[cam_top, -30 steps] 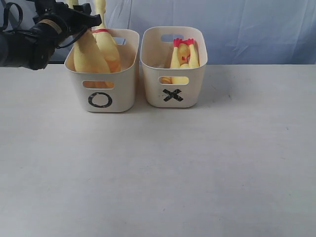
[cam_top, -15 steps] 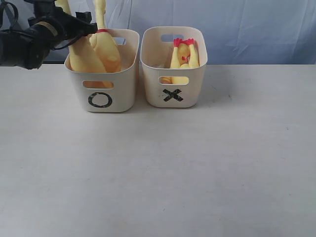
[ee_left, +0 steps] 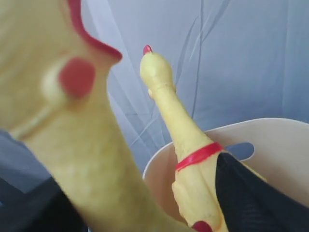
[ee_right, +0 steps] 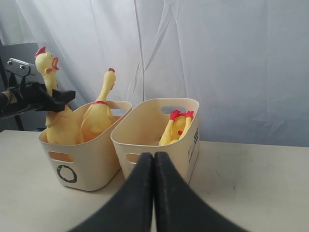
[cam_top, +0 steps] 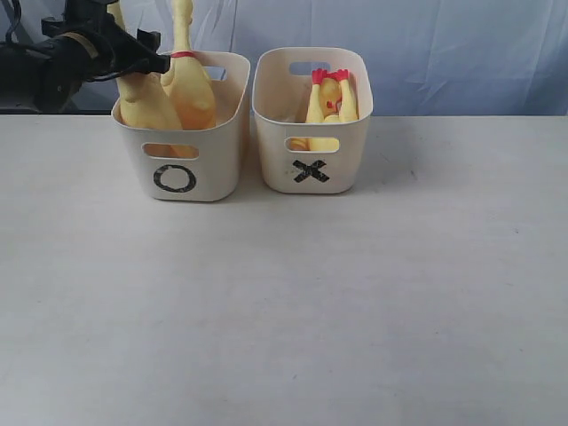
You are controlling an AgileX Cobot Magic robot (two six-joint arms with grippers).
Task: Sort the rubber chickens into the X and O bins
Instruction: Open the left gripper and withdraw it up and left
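Chickens fill both cream bins at the far side of the tabletop (cam_top: 355,293), in front of a pale blue cloth backdrop (cam_top: 444,53). The O bin (cam_top: 217,169) stands on the left in the exterior view and the X bin (cam_top: 351,151) just beside it on the right, a narrow gap between them, each with its black mark facing forward under a slot handle.

The left claw (cam_top: 155,51) reaches in from the left above the O bin and stands part open around the neck of one chicken (cam_top: 146,102). That bird stands nearly upright, its fat yellow body down inside the bin against the left wall, and its head with red comb rises above the black fingers. In the left wrist view its head fills the near side, blurred and very close.

Right beside it, touching or nearly so, the second chicken (cam_top: 191,89) also stands in the O bin. It leans slightly, with a red band round its neck, and its long neck and red-tipped beak point up well above the rim.

Inside the X bin the feet-up chicken (cam_top: 342,102) rests head down, red feet poking just above the rim, and more yellow shows through the slot handle. How many birds lie in there I cannot tell.

The right claw (ee_right: 153,159) hangs well back from both bins over bare tabletop, its two dark fingers pressed together and holding nothing.
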